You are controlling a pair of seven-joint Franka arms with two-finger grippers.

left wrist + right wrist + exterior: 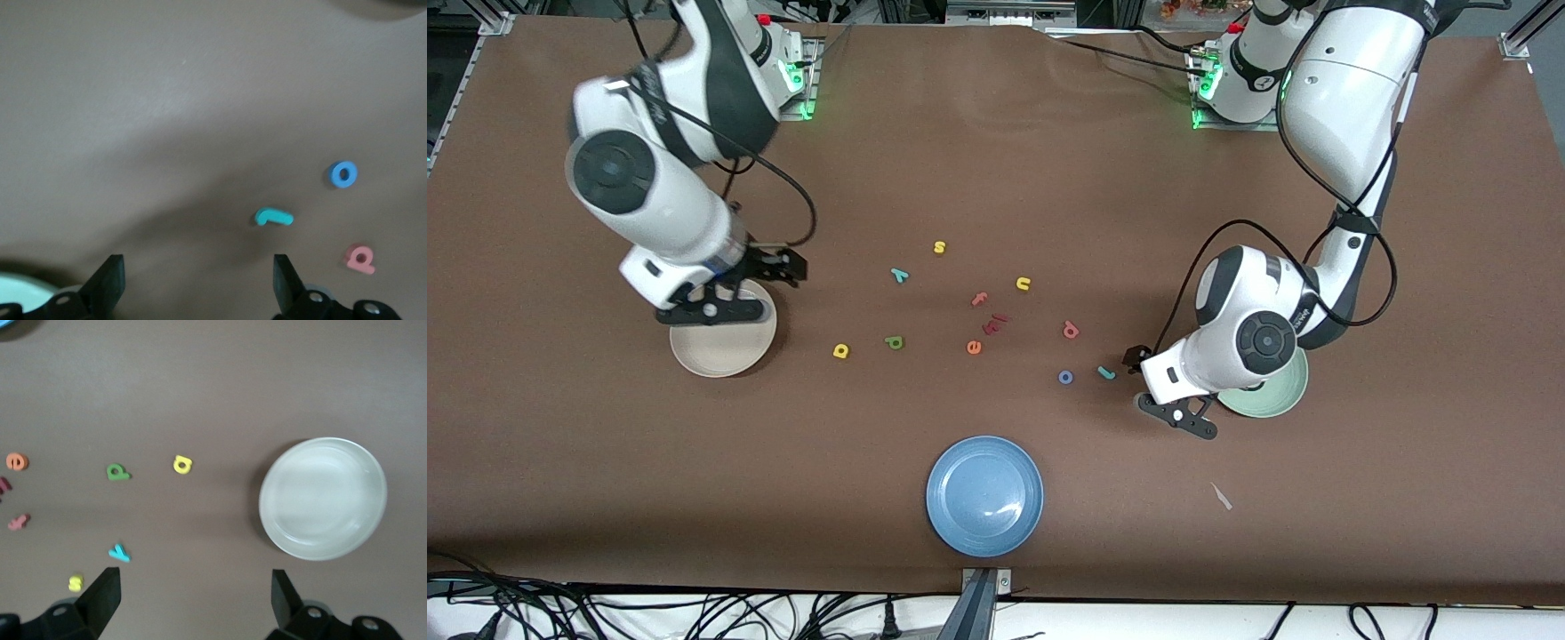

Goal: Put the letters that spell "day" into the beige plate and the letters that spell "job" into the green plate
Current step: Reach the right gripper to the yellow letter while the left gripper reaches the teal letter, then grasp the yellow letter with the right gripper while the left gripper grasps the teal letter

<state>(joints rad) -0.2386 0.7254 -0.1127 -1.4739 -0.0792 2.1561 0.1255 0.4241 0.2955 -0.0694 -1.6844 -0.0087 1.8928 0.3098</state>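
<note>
Hovering left jaws, parted, by the teal "j"

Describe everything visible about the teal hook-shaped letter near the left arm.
The teal "j" is a tiny flat letter, seemingly foam, with a straight stem and a short curled hook at one end. It lies flat on the brown table, touching nothing, beside the blue "o" and nearer the front camera than the red-pink "b". The left tool hovers close by, fingers spread, not yet around it; the left wrist view shows the letter just ahead of the fingertips.
</note>
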